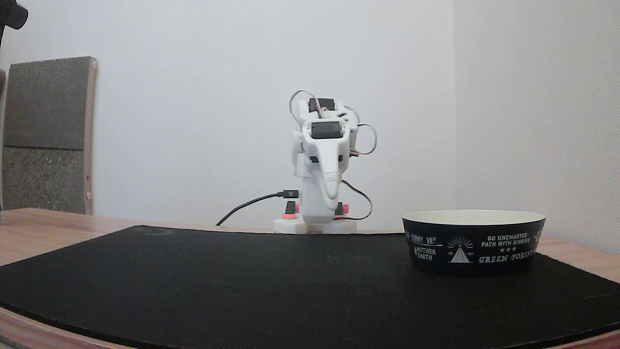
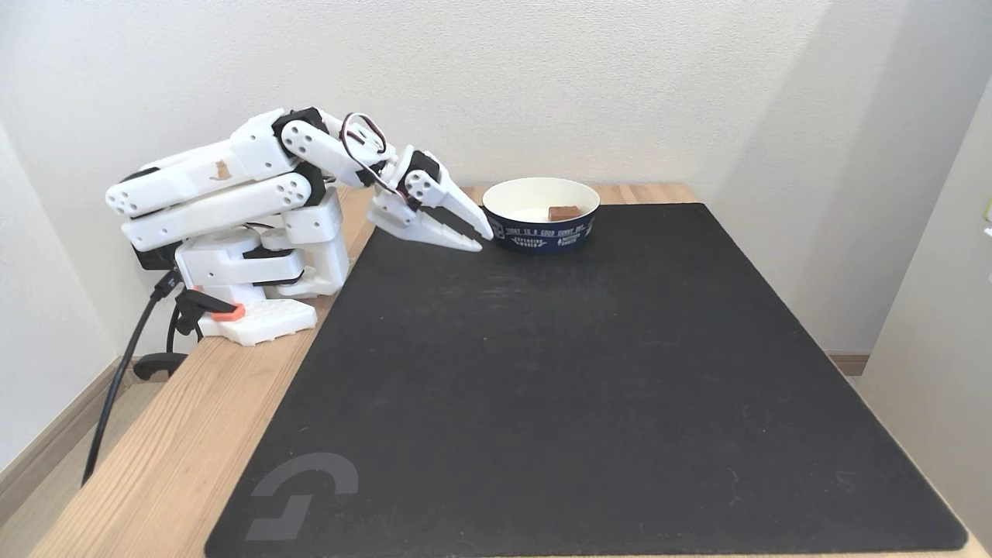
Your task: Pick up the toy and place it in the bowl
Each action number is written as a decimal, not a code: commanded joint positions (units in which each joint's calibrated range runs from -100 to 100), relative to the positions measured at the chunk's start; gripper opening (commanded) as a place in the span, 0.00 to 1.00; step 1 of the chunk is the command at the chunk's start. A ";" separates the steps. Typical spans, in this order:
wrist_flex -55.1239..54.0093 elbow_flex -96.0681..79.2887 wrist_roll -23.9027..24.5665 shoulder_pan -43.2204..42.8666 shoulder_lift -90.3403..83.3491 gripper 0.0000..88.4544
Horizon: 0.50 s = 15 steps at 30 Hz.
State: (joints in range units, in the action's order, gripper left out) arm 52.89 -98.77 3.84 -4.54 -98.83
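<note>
A black mat (image 2: pixel 589 387) covers the wooden table (image 2: pixel 155 434). At its far edge, the red toy (image 2: pixel 564 212) lies inside the bowl (image 2: pixel 542 232); the folded arm's gripper (image 2: pixel 480 236), jaws closed and empty, rests just left of it.

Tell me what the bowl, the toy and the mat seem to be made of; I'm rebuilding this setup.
The bowl looks like paper or thin card: matte cream inside, crisp white print on a dark outside. The toy looks like matte reddish-brown plastic or rubber; it is too small to tell. The mat looks like black fabric-topped rubber, a desk pad: faint texture, no glare, thin edge.
</note>
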 commanded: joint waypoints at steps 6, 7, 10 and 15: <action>1.05 -0.60 -0.18 -3.29 -0.67 0.03; 1.05 -0.60 -0.18 -3.12 -0.67 0.02; 1.05 -0.42 -0.18 -3.12 -0.58 0.03; 1.13 -0.42 -0.18 -3.29 -0.58 0.03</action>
State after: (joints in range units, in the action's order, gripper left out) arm 53.74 -98.77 3.84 -7.37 -98.83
